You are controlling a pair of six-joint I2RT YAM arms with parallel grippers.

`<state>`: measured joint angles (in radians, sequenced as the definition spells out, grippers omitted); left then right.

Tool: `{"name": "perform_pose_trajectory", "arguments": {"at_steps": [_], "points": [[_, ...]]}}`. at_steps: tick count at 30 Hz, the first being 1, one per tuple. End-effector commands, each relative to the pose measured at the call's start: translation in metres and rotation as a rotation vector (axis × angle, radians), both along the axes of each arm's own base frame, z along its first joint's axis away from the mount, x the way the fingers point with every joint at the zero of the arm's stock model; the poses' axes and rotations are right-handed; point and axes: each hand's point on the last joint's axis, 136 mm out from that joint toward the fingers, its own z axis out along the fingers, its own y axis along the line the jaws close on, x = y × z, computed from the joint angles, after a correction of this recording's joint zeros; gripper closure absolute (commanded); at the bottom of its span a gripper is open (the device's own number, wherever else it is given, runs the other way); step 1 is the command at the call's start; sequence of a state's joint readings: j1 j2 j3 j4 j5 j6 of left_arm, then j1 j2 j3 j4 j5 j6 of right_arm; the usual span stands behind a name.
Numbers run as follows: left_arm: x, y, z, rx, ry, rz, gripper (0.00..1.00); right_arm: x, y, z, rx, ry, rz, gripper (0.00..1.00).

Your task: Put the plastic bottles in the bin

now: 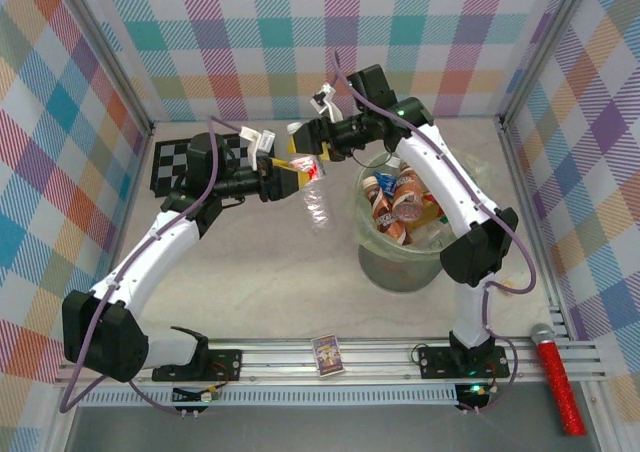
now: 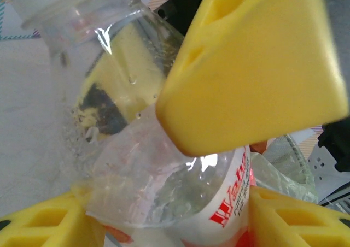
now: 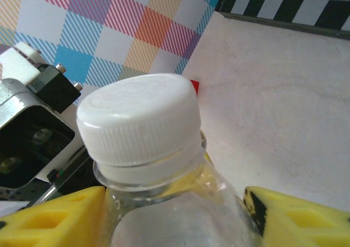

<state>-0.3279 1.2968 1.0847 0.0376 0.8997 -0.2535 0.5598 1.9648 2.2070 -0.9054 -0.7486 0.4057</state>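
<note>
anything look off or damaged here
Yes: the clear bottle is clamped by both the left tool and the right tool at once, in mid-air beside the bin. Its wall looks crumpled in the left wrist view.

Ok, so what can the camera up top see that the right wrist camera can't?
The top camera gives you: the green bin with bottles already inside, the red glittery stick and the little card box.
The right wrist camera gives you: the white cap up close, tiny ridges and all.
Both have: the clear bottle held in the air, the right claw around it, the checkerboard and the colourful checked wall.
</note>
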Motion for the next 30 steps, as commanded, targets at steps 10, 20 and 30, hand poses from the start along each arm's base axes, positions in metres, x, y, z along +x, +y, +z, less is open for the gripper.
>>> {"name": "perform_pose_trajectory", "arguments": {"at_steps": [10, 20, 30], "points": [[-0.001, 0.006, 0.032, -0.015, -0.082, 0.075, 0.0, 0.026, -0.019, 0.05, 0.061, -0.136, -0.134, 0.5], [-0.001, -0.001, 0.027, -0.054, 0.035, 0.133, 0.06, 0.053, -0.171, 0.137, 0.074, -0.369, -0.587, 0.54], [0.023, -0.045, 0.015, -0.011, 0.099, 0.152, 0.1, 0.008, -0.299, 0.177, 0.103, -0.479, -0.907, 0.55]]}}
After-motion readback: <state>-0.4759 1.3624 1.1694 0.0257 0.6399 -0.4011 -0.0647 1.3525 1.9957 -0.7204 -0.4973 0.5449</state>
